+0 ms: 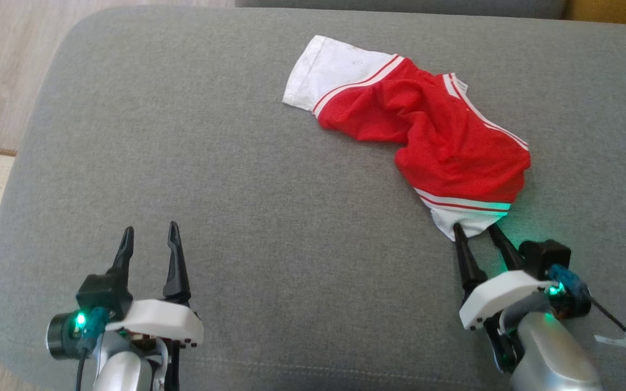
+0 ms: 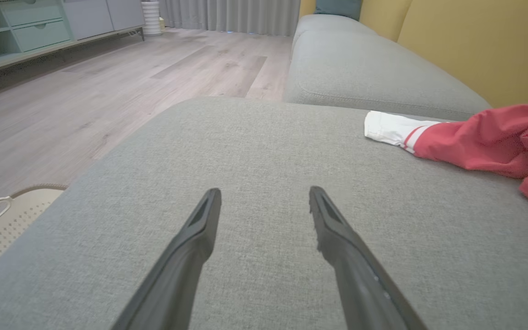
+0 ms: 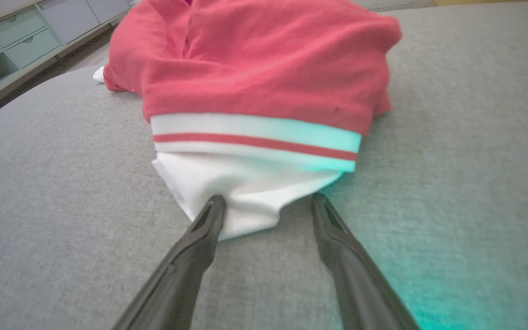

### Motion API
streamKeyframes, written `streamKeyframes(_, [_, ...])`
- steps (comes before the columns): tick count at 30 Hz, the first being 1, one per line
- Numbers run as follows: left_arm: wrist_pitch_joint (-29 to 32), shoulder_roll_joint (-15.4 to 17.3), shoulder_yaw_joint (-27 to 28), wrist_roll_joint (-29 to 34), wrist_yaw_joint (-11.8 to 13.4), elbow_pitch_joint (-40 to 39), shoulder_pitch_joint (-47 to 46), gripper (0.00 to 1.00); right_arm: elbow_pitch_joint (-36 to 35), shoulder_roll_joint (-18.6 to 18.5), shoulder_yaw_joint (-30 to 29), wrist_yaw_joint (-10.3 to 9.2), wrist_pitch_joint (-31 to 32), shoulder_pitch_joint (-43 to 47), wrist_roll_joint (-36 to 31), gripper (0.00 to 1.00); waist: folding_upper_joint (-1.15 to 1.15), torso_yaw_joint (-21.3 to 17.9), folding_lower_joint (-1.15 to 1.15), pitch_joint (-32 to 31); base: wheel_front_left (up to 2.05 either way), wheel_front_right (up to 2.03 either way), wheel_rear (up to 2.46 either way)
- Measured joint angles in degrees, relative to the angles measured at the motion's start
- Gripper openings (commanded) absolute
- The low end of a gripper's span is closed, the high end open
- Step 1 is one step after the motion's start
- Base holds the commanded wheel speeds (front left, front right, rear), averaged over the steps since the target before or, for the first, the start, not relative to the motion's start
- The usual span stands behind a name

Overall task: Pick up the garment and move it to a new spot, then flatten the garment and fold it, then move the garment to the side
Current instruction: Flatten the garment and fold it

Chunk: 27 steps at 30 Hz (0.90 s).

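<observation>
**A:** Where is the jersey lying?

**B:** The red mesh jersey (image 1: 427, 136) is crumpled on the grey sofa cushion (image 1: 237, 163). It sits right of centre in the upper half of the head view and runs diagonally from upper left to lower right.

**A:** And the right gripper?

**B:** The right gripper (image 1: 474, 228) is at the lower right, just below the jersey. Its fingers are spread apart and clamp nothing. The corner of the lower white sleeve (image 1: 473, 218) lies between them. In the right wrist view the left-hand fingertip overlaps the sleeve's edge, and the other rests beside it over bare cushion.

**A:** The striped cuff?

**B:** The striped cuff (image 1: 462, 202) is just above the fingertips, with the red body bunched beyond it.

**A:** And the left gripper?

**B:** The left gripper (image 1: 150, 228) is at the lower left, also spread and empty. It is over bare cushion, well apart from the jersey. The other sleeve (image 1: 329, 70) lies at top centre.
</observation>
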Motion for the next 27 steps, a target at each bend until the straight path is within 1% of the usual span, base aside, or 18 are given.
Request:
streamKeyframes(1, [0.0, 0.0, 0.01, -0.35, 0.0, -0.01, 0.0, 1.0, 0.38, 0.0, -0.07, 0.0, 0.01, -0.63, 0.0, 0.09, 0.0, 0.33, 0.0, 0.09, 0.0, 0.0, 0.0])
streamKeyframes(2, [0.0, 0.0, 0.02, -0.38, 0.0, -0.01, 0.01, 1.0, 0.66, 0.0, -0.11, 0.0, 0.01, -1.09, 0.0, 0.0, 0.0, 0.54, 0.0, 0.2, 0.0, 0.0, 0.0])
streamKeyframes(5, [0.0, 0.0, 0.08, -0.38, 0.19, -0.08, 0.01, 1.0, 0.47, 0.03, -0.16, 0.0, 0.08, -1.61, 0.0, 0.0, 0.0, 0.45, 0.0, 0.5, 0.0, 0.0, 0.0])
streamKeyframes(8, [0.0, 0.0, 0.05, -0.56, 0.25, -0.26, 0.0, 1.0, -2.15, 0.03, -0.53, 0.0, 0.18, -1.44, 0.0, 0.0, 0.0, -0.18, 0.0, 0.44, 0.0, 0.0, 0.0])
streamKeyframes(12, [0.0, 0.0, -0.29, -1.01, 0.24, -0.24, -0.01, 1.0, -10.83, -0.05, 0.16, 0.0, 0.27, -1.66, 0.36, 0.0, 0.0, -1.3, 0.0, -0.2, 0.0, 0.0, 0.0])
streamKeyframes(15, [0.0, 0.0, -1.02, -1.86, 0.24, -0.15, -0.05, 1.0, -18.37, -1.41, 3.04, 0.0, 0.32, -3.27, 1.29, 0.0, 0.0, -1.99, 0.0, -1.03, 0.0, 0.0, 0.0])
streamKeyframes(18, [0.0, -0.02, -1.9, -2.15, 0.24, 0.31, -0.07, 1.0, -25.41, -3.96, 6.81, 0.0, 0.31, -7.94, 2.11, 0.0, 0.0, -2.16, 0.0, -2.01, 0.0, 0.0, 0.0])
streamKeyframes(21, [0.0, 0.0, -2.69, -3.1, 0.24, 0.9, -0.08, 1.0, -30.23, -6.32, 10.63, 0.0, 0.3, -14.72, 2.98, 0.0, 0.0, -1.5, 0.0, -2.81, 0.0, 0.0, 0.0])
streamKeyframes(24, [0.0, -0.04, -4.05, -3.83, 0.42, 1.14, -0.05, 1.0, -31.19, -7.13, 14.82, 0.0, 0.25, -22.1, 3.52, 0.0, 0.0, -0.01, 0.0, -3.49, 0.0, 0.0, 0.0])
streamKeyframes(27, [0.0, 0.01, -5.39, -4.59, 0.43, 1.54, 0.03, 1.0, -29.27, -7.01, 19.4, 0.0, 0.24, -29.28, 3.9, 0.0, 0.0, 2.18, 0.0, -4.1, 0.0, 0.0, 0.0])
